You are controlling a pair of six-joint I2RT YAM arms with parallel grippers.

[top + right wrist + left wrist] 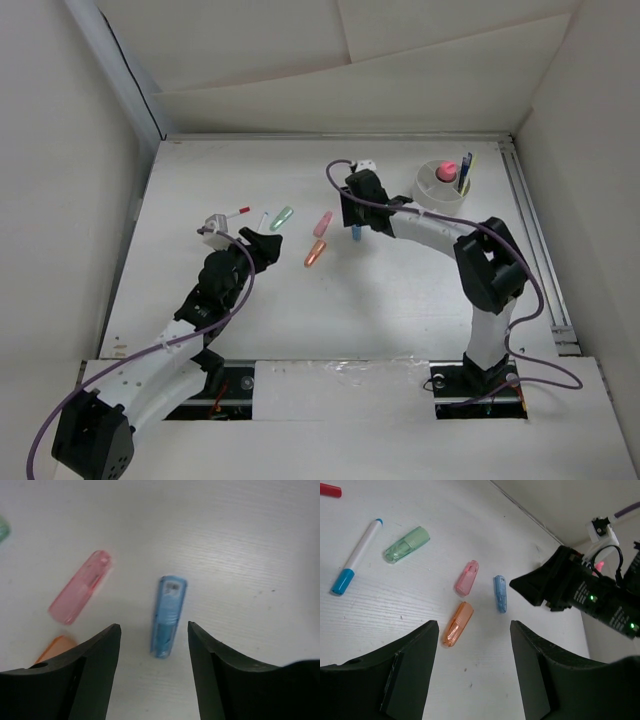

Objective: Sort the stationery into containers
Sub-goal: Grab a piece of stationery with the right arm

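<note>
Stationery lies loose near the middle of the table (400, 300), and the step in hand looks like picking up the blue piece (169, 615). The right gripper (154, 630) hangs over it, jaws wide apart and holding nothing, so the next move calls for a straight descent and a squeeze across its narrow width. The left gripper (473, 632), also spread and empty, hovers by the orange piece (457, 625), while the white cup (425, 192) near the table's far right corner holds a pink-capped item (447, 170) and an upright blue pen (464, 172), in which compartments I cannot tell.
</note>
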